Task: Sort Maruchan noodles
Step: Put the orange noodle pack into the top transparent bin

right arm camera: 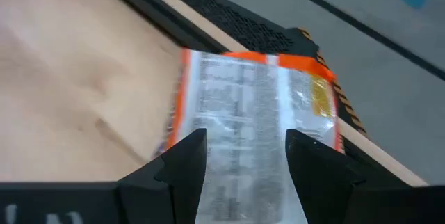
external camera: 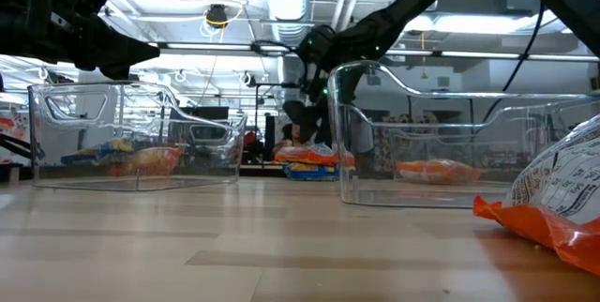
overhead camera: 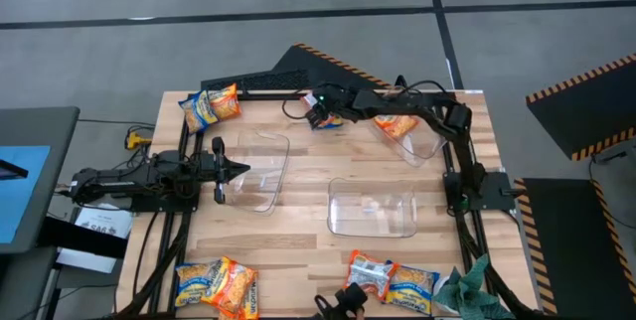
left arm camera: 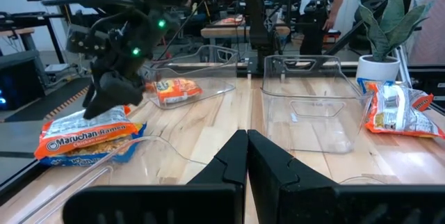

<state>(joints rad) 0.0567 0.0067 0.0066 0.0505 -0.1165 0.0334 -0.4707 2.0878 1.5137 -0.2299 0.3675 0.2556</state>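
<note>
1. A packet (right arm camera: 254, 123) is lain at the table's (overhead camera: 298, 250) far edge, its long axis seen running away from the right gripper (right arm camera: 242, 156).
2. The packet is straddled by part-open fingers (right arm camera: 182, 156); the right wrist view shows this.
3. The left gripper (left arm camera: 247, 156) is pinched closed, empty, near a bin (overhead camera: 260, 166).

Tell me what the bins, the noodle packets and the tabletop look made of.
Bins: clear hard plastic, probably; the wood shows through them and the rims glint.
Noodle packets: thin glossy printed film, crinkled and shiny.
Tabletop: pale wood planks with visible grain and seams, smooth finish.
</note>
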